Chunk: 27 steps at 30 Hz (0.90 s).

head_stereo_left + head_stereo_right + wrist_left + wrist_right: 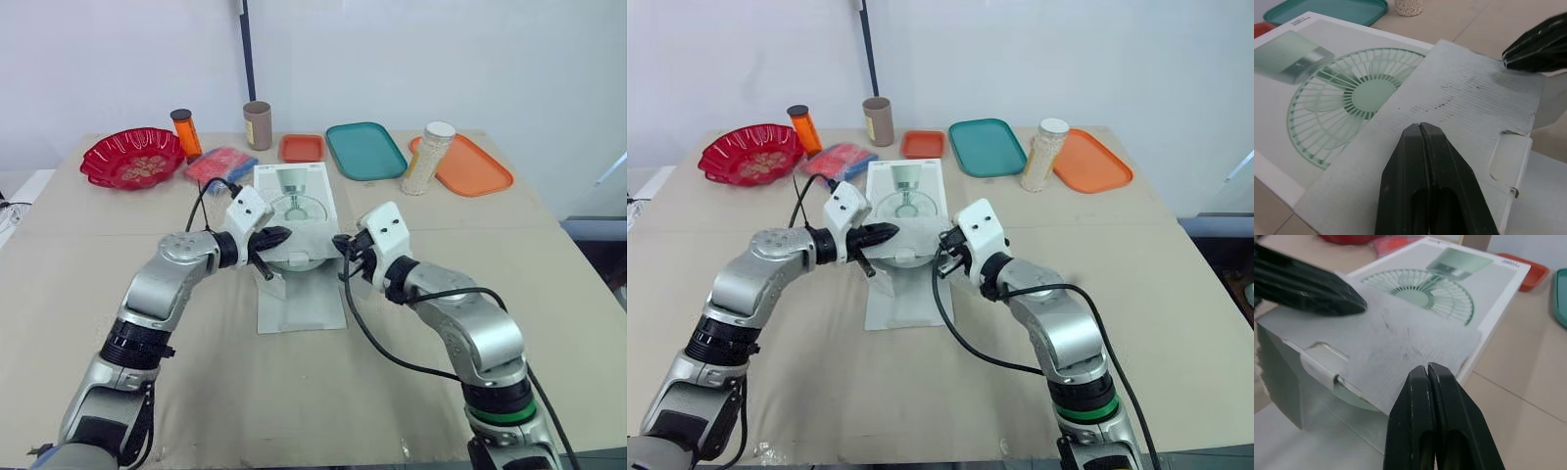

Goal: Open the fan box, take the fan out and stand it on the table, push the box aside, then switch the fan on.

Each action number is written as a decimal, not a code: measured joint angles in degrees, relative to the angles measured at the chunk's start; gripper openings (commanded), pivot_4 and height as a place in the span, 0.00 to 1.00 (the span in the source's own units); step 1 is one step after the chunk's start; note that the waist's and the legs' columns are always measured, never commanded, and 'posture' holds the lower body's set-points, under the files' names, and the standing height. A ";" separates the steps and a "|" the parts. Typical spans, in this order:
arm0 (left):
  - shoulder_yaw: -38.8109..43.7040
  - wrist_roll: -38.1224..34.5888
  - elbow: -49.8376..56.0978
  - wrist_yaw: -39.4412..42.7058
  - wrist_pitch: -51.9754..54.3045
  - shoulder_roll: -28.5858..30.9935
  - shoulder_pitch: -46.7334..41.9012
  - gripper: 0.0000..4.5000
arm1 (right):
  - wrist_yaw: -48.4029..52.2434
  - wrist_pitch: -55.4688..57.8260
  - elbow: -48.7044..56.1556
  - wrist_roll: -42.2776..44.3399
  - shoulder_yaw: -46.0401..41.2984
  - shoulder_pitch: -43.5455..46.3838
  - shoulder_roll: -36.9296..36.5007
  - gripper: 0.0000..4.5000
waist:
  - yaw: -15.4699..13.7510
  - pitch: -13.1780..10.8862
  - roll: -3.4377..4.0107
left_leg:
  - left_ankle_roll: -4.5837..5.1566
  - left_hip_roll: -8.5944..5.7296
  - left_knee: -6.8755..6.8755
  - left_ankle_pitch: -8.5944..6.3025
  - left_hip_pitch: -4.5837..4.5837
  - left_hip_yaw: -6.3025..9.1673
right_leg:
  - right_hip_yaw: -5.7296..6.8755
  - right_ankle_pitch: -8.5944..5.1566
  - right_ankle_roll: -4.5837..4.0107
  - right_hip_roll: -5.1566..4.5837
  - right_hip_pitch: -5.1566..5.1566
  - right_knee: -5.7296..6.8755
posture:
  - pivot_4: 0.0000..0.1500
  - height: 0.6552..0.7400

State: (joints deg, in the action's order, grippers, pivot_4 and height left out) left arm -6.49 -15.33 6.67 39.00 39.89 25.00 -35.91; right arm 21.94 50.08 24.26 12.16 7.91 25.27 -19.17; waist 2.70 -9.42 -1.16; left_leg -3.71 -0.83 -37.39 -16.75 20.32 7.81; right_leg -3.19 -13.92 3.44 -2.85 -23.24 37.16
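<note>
You have the beige table spread wide before you. The fan box lies flat at its middle, printed face up. Its near end is open — a grey flap is folded back over the top.

Along the far edge sit an orange tray at the right, a teal tray just left of it, and a red bowl at the far left.

Your left gripper is at the box's near left corner, fingers pressed together with nothing between them, tips over the flap. Your right gripper is at the near right corner, likewise closed and empty, tips at the flap's edge — the two point at each other across it.

Smaller things stand far off: a white-lidded jar between the two trays, a brown cup, and an orange bottle.
</note>
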 measured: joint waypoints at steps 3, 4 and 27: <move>2.23 -1.67 5.17 -1.91 4.58 0.73 -0.05 0.00 | 0.60 -2.56 -1.92 -0.02 0.79 0.09 0.49 0.01 | 0.05 0.00 0.00 | 0.00 0.01 0.00 0.00 0.00 0.00 | 0.00 0.00 0.00 0.01 -0.01 0.01 | 1.00 1.00; 3.04 -2.47 7.14 -2.59 6.30 1.06 -0.08 0.00 | 0.73 -3.07 -2.26 -0.05 0.92 0.12 0.52 0.01 | 0.04 0.00 0.00 | -0.01 0.01 0.00 0.01 0.00 0.00 | 0.00 0.00 0.00 0.00 0.00 0.01 | 1.00 1.00; 0.99 -12.51 23.43 -7.97 24.09 3.07 8.26 0.00 | 1.75 -6.29 -6.62 -1.03 4.86 2.48 3.04 0.01 | 0.03 0.01 0.00 | -0.05 0.03 0.01 0.03 -0.02 -0.02 | -0.03 0.04 -0.03 0.03 0.00 0.02 | 1.00 1.00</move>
State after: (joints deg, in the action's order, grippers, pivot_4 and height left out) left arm -5.50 -27.84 30.10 31.03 63.97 28.07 -27.65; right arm 23.68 43.78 17.65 11.13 12.77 27.75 -16.13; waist 2.73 -9.41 -1.15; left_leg -3.76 -0.80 -37.38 -16.72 20.29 7.79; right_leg -3.21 -13.88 3.41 -2.82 -23.24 37.18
